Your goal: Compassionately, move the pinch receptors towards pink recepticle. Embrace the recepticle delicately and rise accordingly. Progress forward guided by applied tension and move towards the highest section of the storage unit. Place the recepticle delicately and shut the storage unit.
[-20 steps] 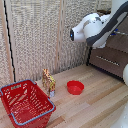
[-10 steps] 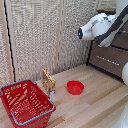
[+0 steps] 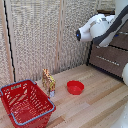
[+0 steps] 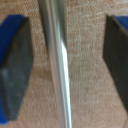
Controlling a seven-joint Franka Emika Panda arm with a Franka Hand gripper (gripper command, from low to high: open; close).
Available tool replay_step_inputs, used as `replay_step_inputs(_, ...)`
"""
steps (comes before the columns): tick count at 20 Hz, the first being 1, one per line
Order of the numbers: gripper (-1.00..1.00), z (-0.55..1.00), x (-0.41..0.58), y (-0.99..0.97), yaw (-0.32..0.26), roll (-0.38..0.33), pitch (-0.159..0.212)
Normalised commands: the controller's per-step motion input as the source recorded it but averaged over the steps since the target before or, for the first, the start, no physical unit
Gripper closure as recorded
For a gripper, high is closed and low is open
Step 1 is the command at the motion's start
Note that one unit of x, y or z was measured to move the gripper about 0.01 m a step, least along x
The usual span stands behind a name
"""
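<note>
In the wrist view my gripper (image 4: 67, 65) is open. Its two dark, blue-tipped fingers (image 4: 15, 65) stand on either side of a silver bar handle (image 4: 56, 55), with a gap on each side. Behind the handle is a brown drawer front (image 4: 85, 85). In the exterior view the bulky white arm (image 3: 97, 26) reaches to the upper part of the dark brown dresser (image 3: 112, 57) at the exterior view's right. The arm hides the gripper there, so I cannot tell which drawer the handle belongs to. The pink mug is not in view.
A red mesh basket (image 3: 25, 102) stands on the wooden floor at the exterior view's left. A toy giraffe (image 3: 48, 81) stands beside it and a flat red bowl (image 3: 75, 87) lies further right. A woven screen wall (image 3: 40, 35) runs behind them.
The arm's white elbow has shifted a little towards the exterior view's right and slightly down. The basket, giraffe and bowl have not moved.
</note>
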Motion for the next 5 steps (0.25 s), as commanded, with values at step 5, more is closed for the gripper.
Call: replay_step_inputs(5, -1.0, -0.06, 0.191, 0.42, -0.189, 0.114, -0.005)
